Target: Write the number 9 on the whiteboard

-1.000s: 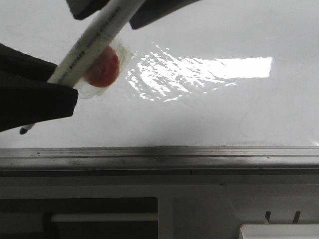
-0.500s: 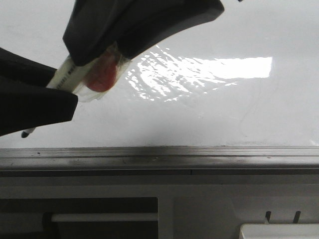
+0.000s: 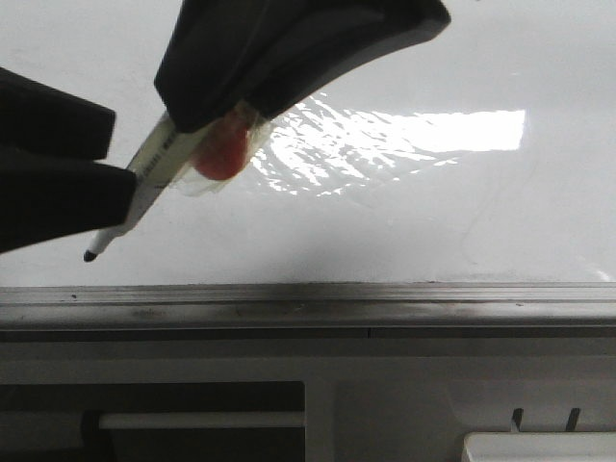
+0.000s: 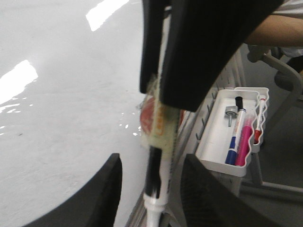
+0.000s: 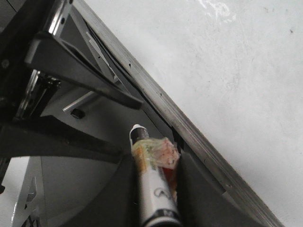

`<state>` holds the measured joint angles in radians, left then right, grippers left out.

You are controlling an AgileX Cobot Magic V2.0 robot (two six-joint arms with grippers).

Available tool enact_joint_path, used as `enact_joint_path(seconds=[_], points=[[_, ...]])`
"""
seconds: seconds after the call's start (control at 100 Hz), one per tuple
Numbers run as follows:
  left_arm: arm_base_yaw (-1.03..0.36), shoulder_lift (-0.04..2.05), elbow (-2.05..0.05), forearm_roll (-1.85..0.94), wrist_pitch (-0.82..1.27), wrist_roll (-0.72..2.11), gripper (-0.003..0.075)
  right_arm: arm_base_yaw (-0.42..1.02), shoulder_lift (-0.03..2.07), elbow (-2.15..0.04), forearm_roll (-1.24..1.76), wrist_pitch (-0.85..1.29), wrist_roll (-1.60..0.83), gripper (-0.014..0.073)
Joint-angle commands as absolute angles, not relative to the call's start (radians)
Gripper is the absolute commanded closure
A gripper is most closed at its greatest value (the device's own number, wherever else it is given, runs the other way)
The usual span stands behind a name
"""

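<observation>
**Marker tip moves right as the right arm takes charge; board still blank**

Nearest the camera, the grey metal rail (image 3: 385, 300) runs along the whiteboard's lower edge; off to the side, in the left wrist view, a white tray (image 4: 213, 142) holds spare pens and plays no part for now. Just beyond the rail, the black tip of the marker (image 3: 144, 188) points down and to the left over the whiteboard (image 3: 433, 221); whether it touches the surface cannot be told from these views. A second ago that tip was in plain sight below the left gripper (image 3: 123, 154); it now sits further right, still in plain sight. The left gripper's jaws stand apart around the marker's lower barrel, with a gap showing on at least one side, so they seem to guide it loosely, not clamp it. Above and farther in, the right gripper (image 3: 207, 120), which has moved a little to the right in the last second, is closed on the marker at a wad of clear tape with a red patch (image 3: 223, 154); the right wrist view shows the barrel pinched between both fingers. Farther back, a bright glare patch lies across the glossy board; no stroke of the number 9 can be seen anywhere on it. The writing, by this evidence, has yet to begin; the pen appears ready for its first contact.
</observation>
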<state>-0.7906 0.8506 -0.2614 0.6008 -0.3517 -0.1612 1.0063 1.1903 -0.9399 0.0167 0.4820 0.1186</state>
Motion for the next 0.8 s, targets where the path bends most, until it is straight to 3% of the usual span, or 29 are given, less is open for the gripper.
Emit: enact_joint_path(seconds=[0.0, 0.2, 0.44, 0.79], points=[[-0.787, 0.781, -0.287, 0.525, -0.350, -0.171, 0.0428, 0.969, 1.124, -0.974, -0.005, 0.421, 0.123, 0.0664], [-0.751, 0.631, -0.287, 0.310, -0.307, -0.171, 0.0428, 0.842, 1.023, -0.974, -0.005, 0.378, 0.176, 0.0664], [-0.709, 0.621, -0.287, 0.295, -0.328, -0.171, 0.0428, 0.720, 1.036, -0.978, 0.000, 0.369, 0.182, 0.0663], [-0.707, 0.622, -0.287, 0.230, -0.406, -0.171, 0.0428, 0.679, 1.162, -1.099, -0.023, 0.417, 0.210, 0.0663]])
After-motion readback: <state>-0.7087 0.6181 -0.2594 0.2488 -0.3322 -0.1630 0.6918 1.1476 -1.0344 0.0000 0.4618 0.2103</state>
